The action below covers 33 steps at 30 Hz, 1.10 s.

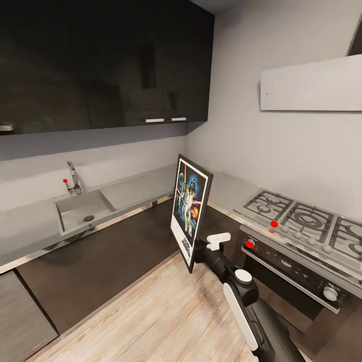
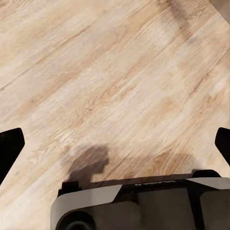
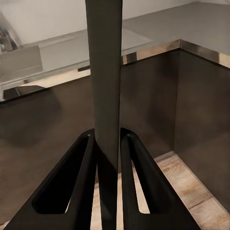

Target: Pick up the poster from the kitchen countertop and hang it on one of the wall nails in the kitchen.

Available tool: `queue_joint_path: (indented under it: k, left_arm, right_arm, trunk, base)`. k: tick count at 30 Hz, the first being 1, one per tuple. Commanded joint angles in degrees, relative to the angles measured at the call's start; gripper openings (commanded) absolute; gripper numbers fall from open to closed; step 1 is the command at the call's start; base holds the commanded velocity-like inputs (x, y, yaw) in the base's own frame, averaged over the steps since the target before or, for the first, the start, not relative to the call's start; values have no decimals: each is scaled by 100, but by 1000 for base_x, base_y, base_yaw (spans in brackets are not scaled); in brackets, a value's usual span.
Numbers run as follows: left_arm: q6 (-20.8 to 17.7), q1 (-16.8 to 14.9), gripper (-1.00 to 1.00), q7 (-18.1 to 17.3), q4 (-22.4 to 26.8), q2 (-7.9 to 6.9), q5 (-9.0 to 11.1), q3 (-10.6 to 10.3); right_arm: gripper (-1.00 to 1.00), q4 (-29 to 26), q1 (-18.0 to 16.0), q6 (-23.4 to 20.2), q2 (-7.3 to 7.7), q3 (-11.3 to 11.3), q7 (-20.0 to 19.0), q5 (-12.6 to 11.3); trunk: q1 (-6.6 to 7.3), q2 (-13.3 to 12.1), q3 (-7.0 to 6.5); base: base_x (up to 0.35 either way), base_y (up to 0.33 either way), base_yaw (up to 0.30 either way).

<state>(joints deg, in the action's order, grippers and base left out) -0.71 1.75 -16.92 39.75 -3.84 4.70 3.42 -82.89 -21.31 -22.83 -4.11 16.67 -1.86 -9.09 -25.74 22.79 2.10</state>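
Note:
The poster, black-framed with colourful figures on dark blue and a white bottom strip, stands upright in the air in front of the counter corner. My right gripper is shut on its lower edge; in the right wrist view the two dark fingers press either side of the poster's thin black edge. The pale grey kitchen countertop runs along the back wall and turns right toward the hob. My left gripper hangs over the wooden floor, fingertips wide apart at the frame edges, open and empty.
A sink with a tap is set in the counter at left. Gas hob and oven stand at right. Dark wall cabinets hang above; a pale hood is on the right wall. Wooden floor lies below.

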Motion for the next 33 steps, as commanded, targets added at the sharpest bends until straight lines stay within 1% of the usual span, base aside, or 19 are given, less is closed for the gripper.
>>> queue_joint_path:
  k: [1,20,30,33]
  left_arm:
    - [-8,1,100,-31,6,0,49,10]
    - [-8,1,100,-31,6,3,49,15]
    - [152,1,100,-31,7,-3,49,48]
    - [162,1,100,-31,7,-3,49,52]
  right_arm:
    - [-100,-4,-5,-29,-2,-5,-25,-49]
    - [-100,1,-5,-27,-2,-2,-25,-49]
    - [-100,1,-3,-21,-2,-1,-31,-47]
    - [-100,2,10,-20,55,-4,-33,-46]
  trunk:
    - [-4,12,12]
    - [-4,12,12]
    - [-4,12,12]
    - [-4,12,12]
  base:
    - [0,0,0]
    - [0,0,0]
    - [0,0,0]
    - [-86,0,0]
